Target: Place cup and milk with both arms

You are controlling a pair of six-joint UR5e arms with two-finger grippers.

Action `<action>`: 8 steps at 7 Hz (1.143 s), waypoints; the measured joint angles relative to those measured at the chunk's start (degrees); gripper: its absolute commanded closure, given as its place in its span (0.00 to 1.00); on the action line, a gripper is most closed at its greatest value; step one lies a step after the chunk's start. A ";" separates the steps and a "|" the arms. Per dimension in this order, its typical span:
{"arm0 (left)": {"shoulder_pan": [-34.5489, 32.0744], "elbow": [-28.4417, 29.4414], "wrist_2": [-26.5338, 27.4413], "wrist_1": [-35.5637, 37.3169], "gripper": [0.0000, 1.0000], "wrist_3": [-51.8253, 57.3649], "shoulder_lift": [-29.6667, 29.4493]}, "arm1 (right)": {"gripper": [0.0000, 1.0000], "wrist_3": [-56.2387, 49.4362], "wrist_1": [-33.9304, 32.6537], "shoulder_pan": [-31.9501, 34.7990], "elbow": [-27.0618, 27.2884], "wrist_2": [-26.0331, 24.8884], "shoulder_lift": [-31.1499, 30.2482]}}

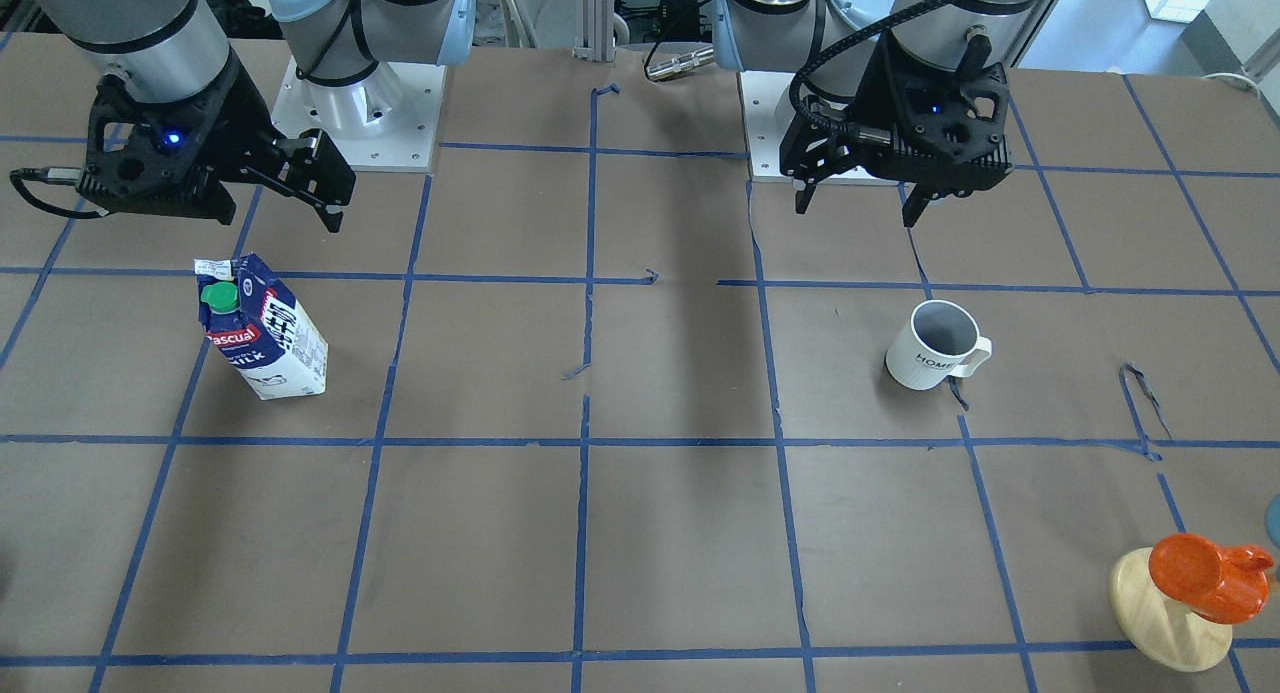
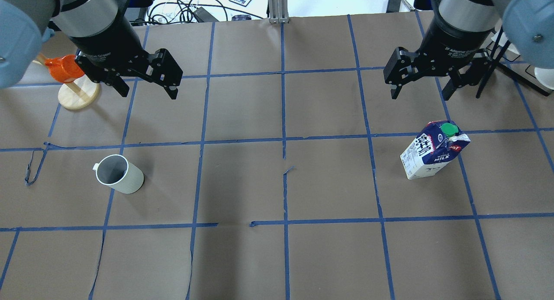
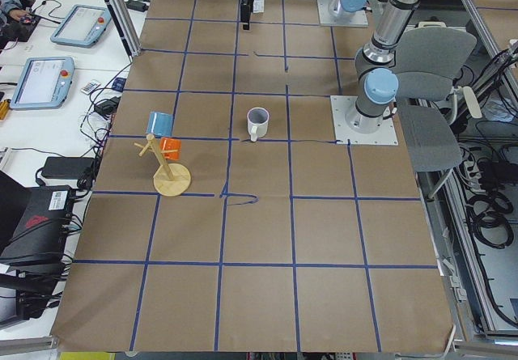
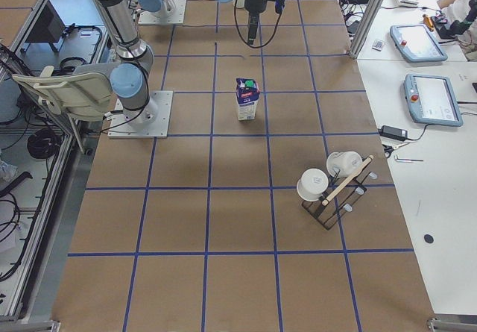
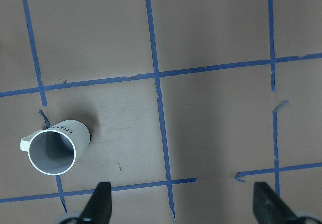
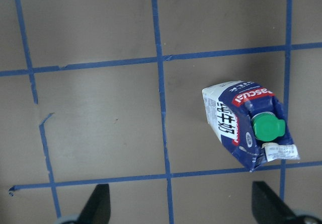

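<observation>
The white cup (image 1: pixel 935 345) stands upright on the table, handle to the side; it also shows in the overhead view (image 2: pixel 117 174) and the left wrist view (image 5: pixel 55 146). My left gripper (image 1: pixel 858 211) (image 2: pixel 149 92) hangs open and empty above the table, set back from the cup. The blue-and-white milk carton (image 1: pixel 262 328) (image 2: pixel 433 150) stands upright with its green cap on top, and shows in the right wrist view (image 6: pixel 249 123). My right gripper (image 2: pixel 420 94) hangs open and empty above the table, apart from the milk.
An orange cup on a round wooden stand (image 1: pixel 1200 583) (image 2: pixel 65 68) sits at the table's end on my left, close to the left arm. A rack with white cups (image 4: pixel 332 183) stands at the other end. Blue tape lines grid the brown table (image 2: pixel 281 183).
</observation>
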 measured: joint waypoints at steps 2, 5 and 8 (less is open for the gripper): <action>0.00 -0.17 0.00 0.06 0.00 0.04 0.01 | 0.00 -3.51 -2.74 -0.96 0.42 -7.42 1.37; 0.05 -0.48 0.00 0.09 0.00 0.14 0.03 | 0.00 -7.76 -3.77 -3.94 1.74 -10.48 4.55; 0.03 -0.69 -0.04 0.20 0.00 0.06 0.00 | 0.00 -13.48 -8.30 -5.93 7.72 -10.34 6.48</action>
